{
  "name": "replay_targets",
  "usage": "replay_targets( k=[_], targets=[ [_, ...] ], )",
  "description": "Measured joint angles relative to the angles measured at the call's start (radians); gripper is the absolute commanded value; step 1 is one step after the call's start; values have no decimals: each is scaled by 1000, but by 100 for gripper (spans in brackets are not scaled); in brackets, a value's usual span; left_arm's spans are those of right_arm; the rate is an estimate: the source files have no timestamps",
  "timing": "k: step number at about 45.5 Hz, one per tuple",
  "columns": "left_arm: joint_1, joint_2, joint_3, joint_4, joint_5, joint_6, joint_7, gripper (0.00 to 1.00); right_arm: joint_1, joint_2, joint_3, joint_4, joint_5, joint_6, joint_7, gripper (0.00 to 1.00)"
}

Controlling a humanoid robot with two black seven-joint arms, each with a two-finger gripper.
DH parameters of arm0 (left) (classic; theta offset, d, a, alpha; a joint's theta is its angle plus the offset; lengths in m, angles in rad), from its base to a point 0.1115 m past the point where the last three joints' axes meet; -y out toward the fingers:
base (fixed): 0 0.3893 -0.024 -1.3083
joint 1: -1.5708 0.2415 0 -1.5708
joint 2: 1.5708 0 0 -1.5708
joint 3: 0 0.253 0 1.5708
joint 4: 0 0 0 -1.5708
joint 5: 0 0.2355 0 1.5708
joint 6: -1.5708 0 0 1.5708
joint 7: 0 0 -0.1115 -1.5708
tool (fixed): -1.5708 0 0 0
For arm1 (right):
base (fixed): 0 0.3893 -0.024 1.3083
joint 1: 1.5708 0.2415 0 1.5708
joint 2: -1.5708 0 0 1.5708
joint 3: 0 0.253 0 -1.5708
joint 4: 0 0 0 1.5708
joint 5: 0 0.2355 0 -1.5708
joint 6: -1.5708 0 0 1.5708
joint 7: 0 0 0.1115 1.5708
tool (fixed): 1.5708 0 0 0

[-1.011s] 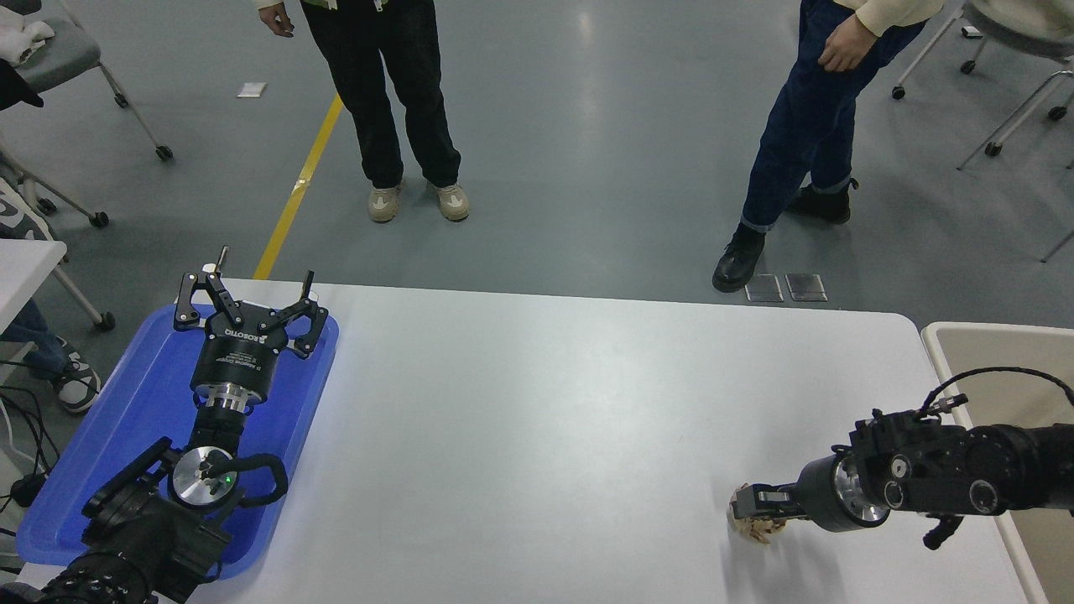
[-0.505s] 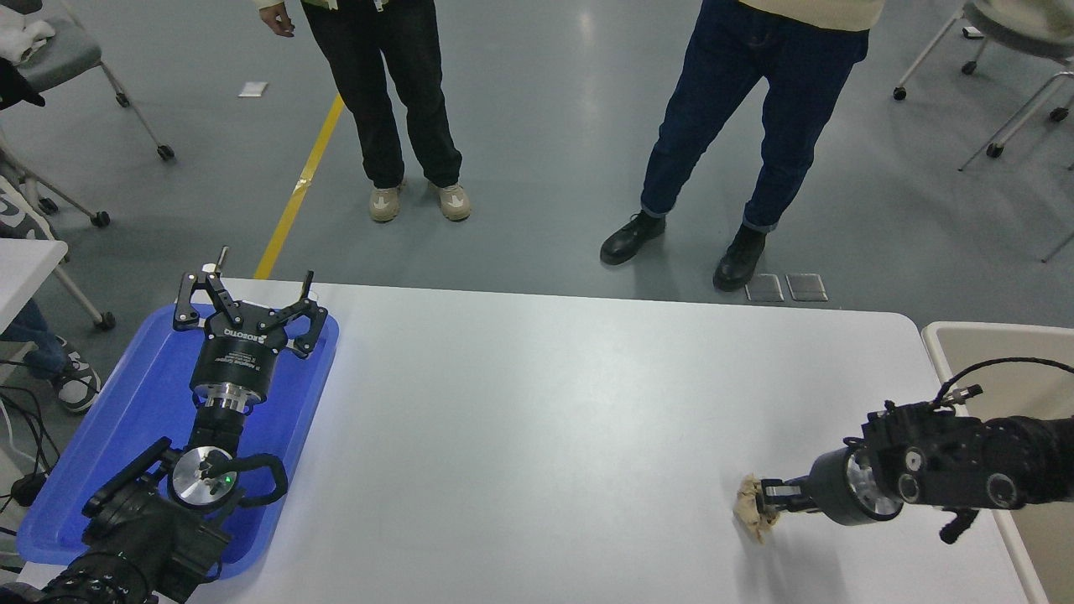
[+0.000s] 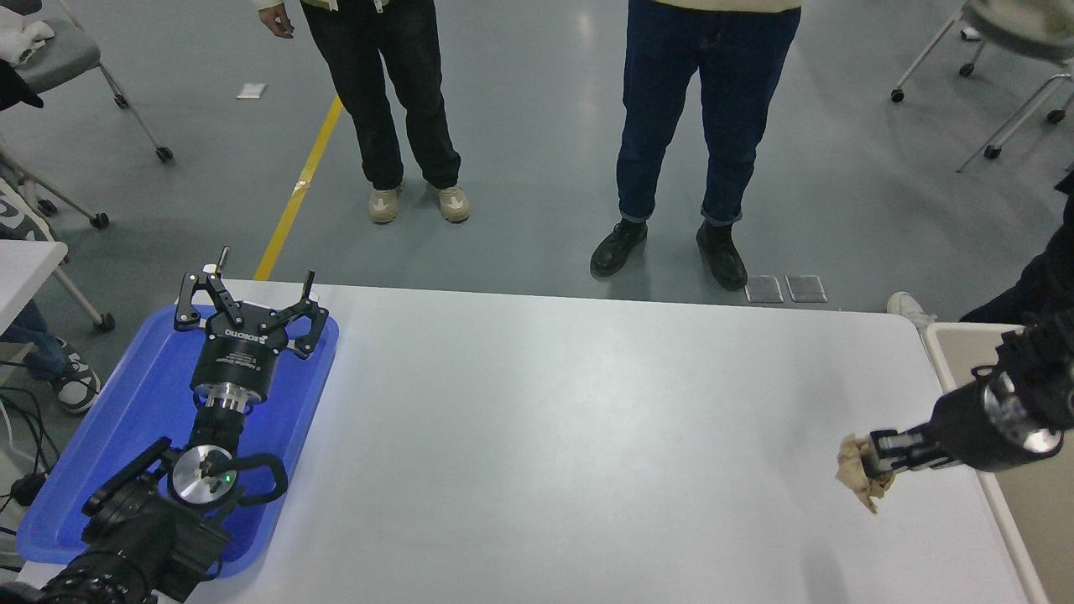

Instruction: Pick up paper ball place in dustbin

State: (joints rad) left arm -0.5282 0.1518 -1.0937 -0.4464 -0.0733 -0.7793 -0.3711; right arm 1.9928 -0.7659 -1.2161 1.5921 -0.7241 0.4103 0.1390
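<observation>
My right gripper (image 3: 873, 463) comes in from the right edge and is shut on the paper ball (image 3: 859, 472), a crumpled tan wad, held above the white table near its right edge. The dustbin (image 3: 944, 352) is a cream bin just past the table's right edge; only its left rim and part of its tan inside show, behind my right arm. The ball is left of the bin's rim, over the table. My left gripper (image 3: 245, 304) is parked open over the blue tray at the lower left.
The shallow blue tray (image 3: 126, 419) lies on the table's left end under my left arm. Two people stand at the far side (image 3: 705, 126). Another person's dark trouser leg and shoe show by the bin at the right edge (image 3: 1032, 285). Wheeled chairs stand at the back corners.
My right gripper has lifted the paper ball off the table and carried it right toward the dustbin. The person in jeans has stepped left. A trouser leg and shoe appeared at the right edge.
</observation>
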Motion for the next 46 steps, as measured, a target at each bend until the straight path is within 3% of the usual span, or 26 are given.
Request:
replay_targets(
  k=[8,19,35,46],
  targets=[
    [0,0,0,0,0,0,0,100,296,43,-152,60,13,131,6,0],
    [0,0,0,0,0,0,0,100,457,89,-220,84,29,213,6,0],
    [0,0,0,0,-1,0,0,100,498,100,-263,54,18,251,-5,0],
    [1,0,0,0,-1,0,0,100,382,49,-270,-145,-43,259,0,0]
  ],
)
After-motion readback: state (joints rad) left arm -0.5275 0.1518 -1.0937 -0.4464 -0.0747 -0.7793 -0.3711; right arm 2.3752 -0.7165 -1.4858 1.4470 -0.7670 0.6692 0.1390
